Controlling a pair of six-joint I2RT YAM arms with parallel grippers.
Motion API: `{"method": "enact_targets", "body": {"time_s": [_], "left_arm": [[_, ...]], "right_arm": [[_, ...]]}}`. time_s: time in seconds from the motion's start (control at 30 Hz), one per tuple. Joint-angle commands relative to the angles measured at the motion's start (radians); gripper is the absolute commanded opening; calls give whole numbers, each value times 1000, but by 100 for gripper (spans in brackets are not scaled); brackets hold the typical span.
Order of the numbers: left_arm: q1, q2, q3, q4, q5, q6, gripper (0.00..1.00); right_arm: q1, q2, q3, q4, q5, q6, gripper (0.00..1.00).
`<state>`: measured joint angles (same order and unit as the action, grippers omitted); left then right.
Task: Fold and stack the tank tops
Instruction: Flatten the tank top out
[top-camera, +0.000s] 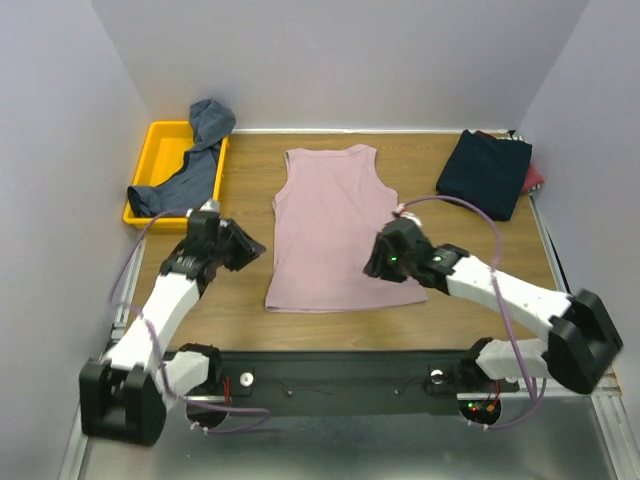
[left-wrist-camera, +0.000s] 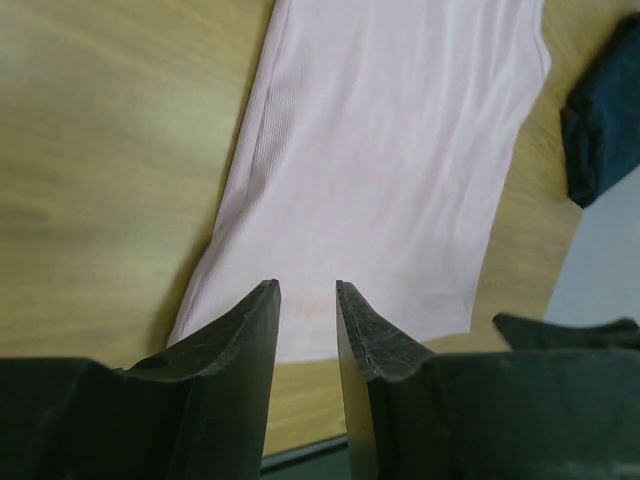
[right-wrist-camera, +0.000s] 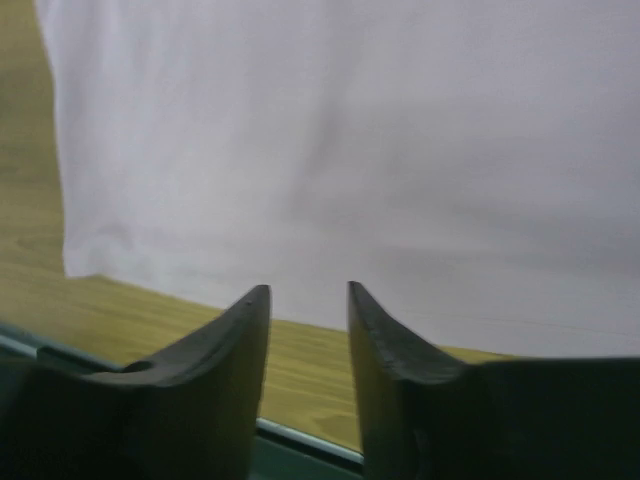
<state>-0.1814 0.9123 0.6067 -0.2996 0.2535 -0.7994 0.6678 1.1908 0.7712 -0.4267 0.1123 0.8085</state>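
Over the middle of the wooden table (top-camera: 230, 310), the left jaws and right jaws hover released and empty, flanking the hem of the ribbed pink tank top (top-camera: 335, 225), which lies flat mid-table. Far left, a blue-grey tank top (top-camera: 195, 165) drapes over a yellow plastic tray (top-camera: 158, 143). Far right lies a folded navy tank top (top-camera: 485, 172), perhaps with red cloth (top-camera: 535, 180) beneath.

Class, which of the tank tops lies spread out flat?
The pink tank top, mid-table. The blue-grey top hangs crumpled over the yellow tray; the navy top is folded at the far right.
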Motion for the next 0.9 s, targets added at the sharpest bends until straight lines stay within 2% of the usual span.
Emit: {"method": "enact_targets", "body": {"time_s": [0.0, 0.03, 0.1, 0.13, 0.23, 0.33, 0.53, 0.87], "left_arm": [[2, 315, 164, 227, -31, 120, 40], [0, 365, 235, 247, -34, 127, 41], [5, 506, 301, 295, 1, 137, 43], [3, 555, 397, 294, 6, 158, 43], [3, 739, 606, 177, -26, 247, 43], [11, 873, 749, 113, -65, 305, 43], [17, 990, 870, 70, -72, 321, 42], [28, 1010, 877, 62, -80, 332, 42]], "right_arm": [[174, 210, 143, 124, 136, 32, 40], [237, 257, 178, 138, 141, 28, 38], [285, 344, 285, 149, 147, 11, 35], [321, 415, 321, 164, 145, 3, 35], [386, 551, 472, 172, 135, -31, 35], [449, 653, 542, 174, 135, -43, 35], [526, 763, 655, 172, 150, -60, 36], [605, 885, 793, 106, 329, -127, 39]]}}
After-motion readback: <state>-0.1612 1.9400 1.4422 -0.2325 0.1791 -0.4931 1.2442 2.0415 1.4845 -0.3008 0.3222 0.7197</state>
